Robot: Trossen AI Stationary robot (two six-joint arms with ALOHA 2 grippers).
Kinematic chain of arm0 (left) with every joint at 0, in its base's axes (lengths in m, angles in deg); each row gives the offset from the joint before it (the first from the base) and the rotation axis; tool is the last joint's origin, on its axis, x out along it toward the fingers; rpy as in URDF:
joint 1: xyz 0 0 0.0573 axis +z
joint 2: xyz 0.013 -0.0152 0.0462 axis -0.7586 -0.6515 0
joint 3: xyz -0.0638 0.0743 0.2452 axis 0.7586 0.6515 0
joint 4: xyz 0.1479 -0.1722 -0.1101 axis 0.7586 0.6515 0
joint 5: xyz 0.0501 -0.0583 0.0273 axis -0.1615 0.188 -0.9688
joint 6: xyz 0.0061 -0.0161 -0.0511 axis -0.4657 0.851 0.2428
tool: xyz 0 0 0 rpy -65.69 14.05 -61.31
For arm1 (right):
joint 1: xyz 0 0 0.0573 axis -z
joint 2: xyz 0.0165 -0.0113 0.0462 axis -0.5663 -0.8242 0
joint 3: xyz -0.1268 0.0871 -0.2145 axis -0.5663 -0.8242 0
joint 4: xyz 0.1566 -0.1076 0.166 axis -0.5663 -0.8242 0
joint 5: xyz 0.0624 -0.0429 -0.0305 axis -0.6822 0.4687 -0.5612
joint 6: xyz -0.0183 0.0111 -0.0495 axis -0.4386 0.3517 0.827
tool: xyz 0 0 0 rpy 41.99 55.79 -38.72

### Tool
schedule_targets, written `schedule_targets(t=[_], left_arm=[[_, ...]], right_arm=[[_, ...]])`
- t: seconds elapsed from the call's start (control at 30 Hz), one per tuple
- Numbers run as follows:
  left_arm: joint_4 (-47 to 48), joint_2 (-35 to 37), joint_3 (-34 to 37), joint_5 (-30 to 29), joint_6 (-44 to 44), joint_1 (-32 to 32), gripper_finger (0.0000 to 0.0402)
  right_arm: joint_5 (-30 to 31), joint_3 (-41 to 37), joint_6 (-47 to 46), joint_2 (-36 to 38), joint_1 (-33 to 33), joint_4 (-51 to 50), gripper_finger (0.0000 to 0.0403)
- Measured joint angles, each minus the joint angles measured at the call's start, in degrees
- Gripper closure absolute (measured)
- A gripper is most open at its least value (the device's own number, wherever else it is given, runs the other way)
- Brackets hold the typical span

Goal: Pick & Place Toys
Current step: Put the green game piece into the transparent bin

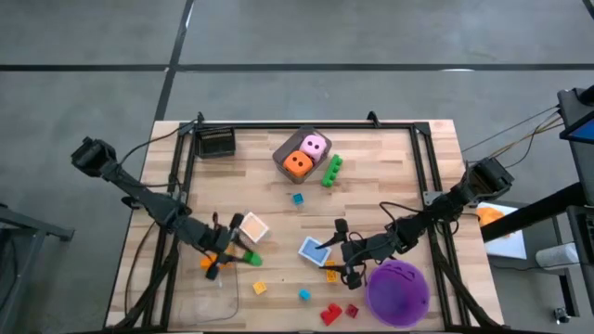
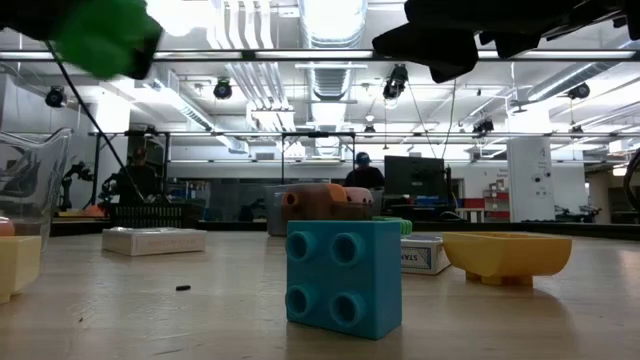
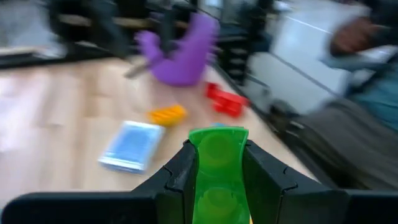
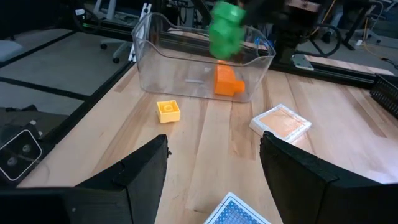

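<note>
The left gripper [image 3: 217, 180] is seen pinching a green brick [image 3: 217, 162] between its fingers, raised above the clear tray [image 4: 186, 62] at the table's left front, in which an orange brick [image 4: 227, 81] lies. The right gripper [image 4: 211, 168] is held spread and empty above the blue tile [image 1: 314, 250], beside the purple bucket [image 1: 399, 289]. An orange tile [image 4: 281, 124] and a yellow brick [image 4: 168, 110] are seen near the tray. The orange die [image 1: 297, 164] and pink die [image 1: 314, 146] are found at the table's far side, red bricks [image 1: 334, 312] at the near edge. On a box [image 2: 425, 255] behind the blue brick [image 2: 343, 277], only the letters "STA" can be read.
</note>
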Motion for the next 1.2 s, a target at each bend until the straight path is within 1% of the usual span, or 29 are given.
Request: schedule_targets(t=[0.1, 0.27, 0.33, 0.4, 0.53, 0.63, 0.93, 1.03, 1.2], left_arm=[[3.03, 2.39, 0.0, 3.45, 1.03, -3.55, 0.0303], [4.07, 6.6, 0.0, 8.88, 1.03, -10.39, 0.0303], [6.58, 8.33, 0.0, 9.83, 1.53, -12.87, 0.0303], [9.59, 9.85, 0.04, 9.41, 3.65, -14.95, 0.0303], [15.14, 10.74, 0.09, 6.08, 9.95, -17.32, 0.0303], [17.3, 10.48, 0.11, 5.09, 13.64, -17.67, 0.0303], [21.83, 10.06, 0.11, 5.06, 20.83, -17.67, 0.03], [22.04, 10.06, 0.11, 4.77, 21.1, -17.67, 0.0282], [23.64, 10.06, 0.11, -0.05, 22.82, -17.67, 0.023]], right_arm=[[0.0, -0.23, -0.14, 0.0, 0.0, -0.04, 0.0153], [0.0, -0.3, -0.14, 0.0, 0.0, -0.01, 0.0153], [0.0, -0.3, -0.14, 0.0, 0.0, 0.01, 0.0153], [0.0, -0.3, -0.14, 0.0, 0.0, 0.01, 0.0153], [0.0, -0.3, -0.14, 0.0, 0.0, 0.01, 0.0153], [0.0, -0.3, -0.14, 0.0, 0.0, 0.01, 0.0153], [0.0, -0.3, -0.13, 0.0, 0.0, 0.01, 0.0153], [0.0, -0.3, -0.12, 0.0, 0.0, 0.01, 0.0153], [0.0, -0.3, -0.12, 0.0, 0.0, 0.03, 0.0153]])
